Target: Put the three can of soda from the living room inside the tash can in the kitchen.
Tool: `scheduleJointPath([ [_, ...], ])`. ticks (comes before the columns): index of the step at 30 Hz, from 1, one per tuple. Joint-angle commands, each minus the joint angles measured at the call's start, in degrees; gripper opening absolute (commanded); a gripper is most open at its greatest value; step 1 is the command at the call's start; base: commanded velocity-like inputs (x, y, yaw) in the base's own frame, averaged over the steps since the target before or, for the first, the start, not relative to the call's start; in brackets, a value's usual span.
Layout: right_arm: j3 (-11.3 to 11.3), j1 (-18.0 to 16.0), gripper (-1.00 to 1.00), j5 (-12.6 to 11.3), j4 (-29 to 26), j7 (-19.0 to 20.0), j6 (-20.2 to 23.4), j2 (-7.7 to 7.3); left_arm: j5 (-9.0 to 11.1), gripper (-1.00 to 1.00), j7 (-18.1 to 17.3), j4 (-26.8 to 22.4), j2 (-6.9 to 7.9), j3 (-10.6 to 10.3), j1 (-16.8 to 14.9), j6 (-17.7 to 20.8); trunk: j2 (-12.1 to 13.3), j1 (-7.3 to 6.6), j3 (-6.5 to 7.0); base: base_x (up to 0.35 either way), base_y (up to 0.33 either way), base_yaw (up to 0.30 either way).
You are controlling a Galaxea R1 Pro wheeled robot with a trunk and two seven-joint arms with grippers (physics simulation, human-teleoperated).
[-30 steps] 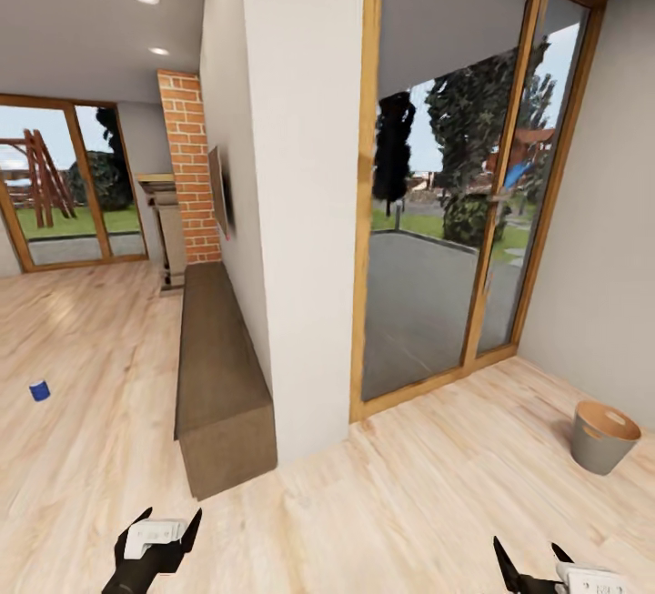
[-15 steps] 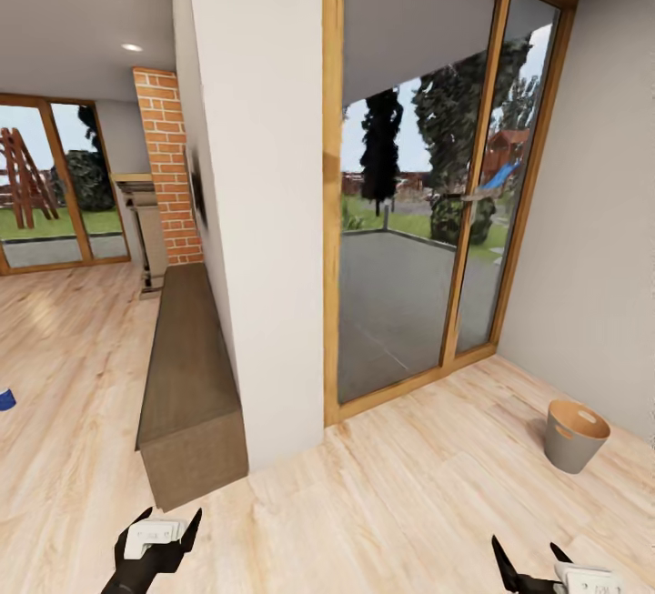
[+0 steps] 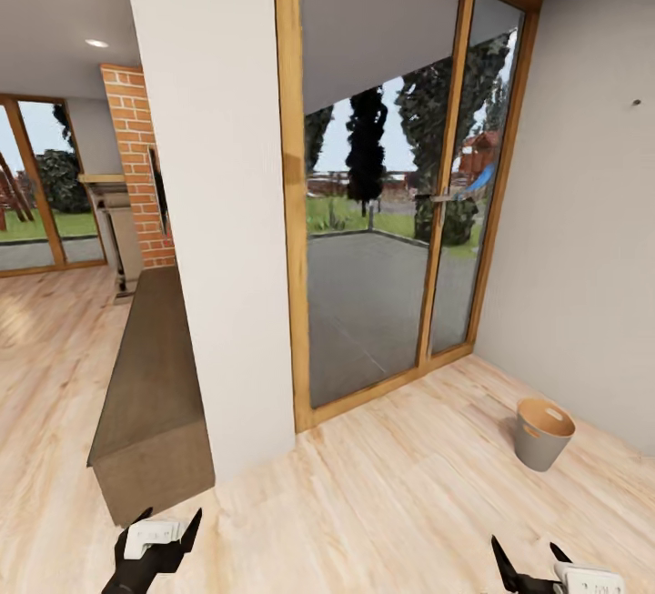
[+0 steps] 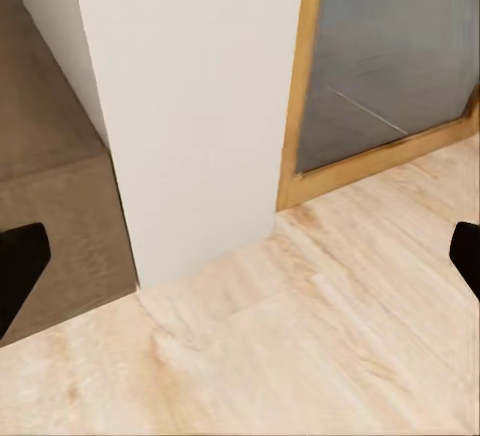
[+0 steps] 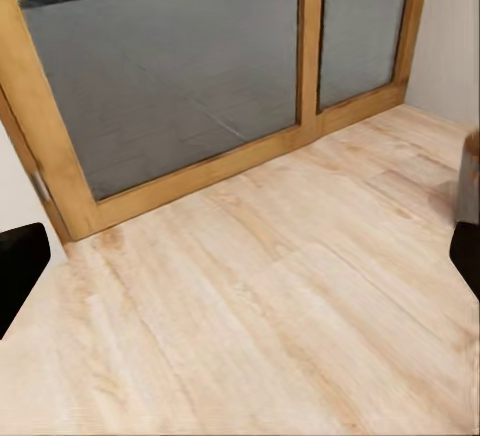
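- Bin [image 3: 543, 433] stands upright on the wood floor [image 3: 409, 503] at lower right of the head frame, near the grey wall [image 3: 582, 230], well apart from both arms; its edge also shows at the right margin of the right wrist frame.
- Left gripper [image 3: 156, 535] at bottom left of the head frame: jaws spread wide, nothing between them; the wrist frame has bare floor between the dark finger tips.
- Right gripper [image 3: 526, 567] at bottom right: jaws also apart and empty.
- Glass doors [image 3: 391, 212] fill the centre; a white pillar [image 3: 214, 239] and low brown cabinet [image 3: 150, 394] sit left of centre, brick fireplace [image 3: 136, 166] behind.
- Judging by looks, the bin is light, stiff and likely to tip if knocked; best left standing, cans dropped through its open mouth.
- A can would probably be light, smooth and slippery; grip it around mid-body, across the width.
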Motion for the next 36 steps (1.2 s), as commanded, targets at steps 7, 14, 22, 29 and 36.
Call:
scheduleJointPath([
  [7,-0.04,0.00,1.00,-0.03,0.00,-0.03,0.00,-0.04,0.00,1.00,0.00,0.00,-0.01,0.00,0.00,-0.01,0.00,0.00,0.09,0.062,-0.277,-0.227],
  [14,-0.08,0.00,1.00,-0.04,0.00,-0.04,0.01,-0.03,0.00,1.00,0.00,0.00,-0.01,0.00,0.00,-0.02,0.00,0.00,0.27,0.019,-0.278,-0.243],
  [22,-0.08,0.00,1.00,-0.04,0.00,-0.01,0.01,-0.06,0.00,1.00,0.00,0.00,0.03,0.00,0.00,-0.02,0.00,0.00,0.53,0.004,-0.279,-0.247],
  [29,-0.09,0.00,1.00,-0.04,0.00,-0.02,-0.01,-0.07,0.00,1.00,0.00,0.00,0.04,0.00,0.01,-0.02,0.00,0.00,0.65,0.001,-0.279,-0.171],
  [36,-0.09,0.00,1.00,-0.04,0.00,-0.05,-0.01,-0.06,0.00,1.00,0.00,0.00,0.04,0.00,0.01,-0.02,0.00,0.00,0.67,0.000,-0.279,-0.039],
])
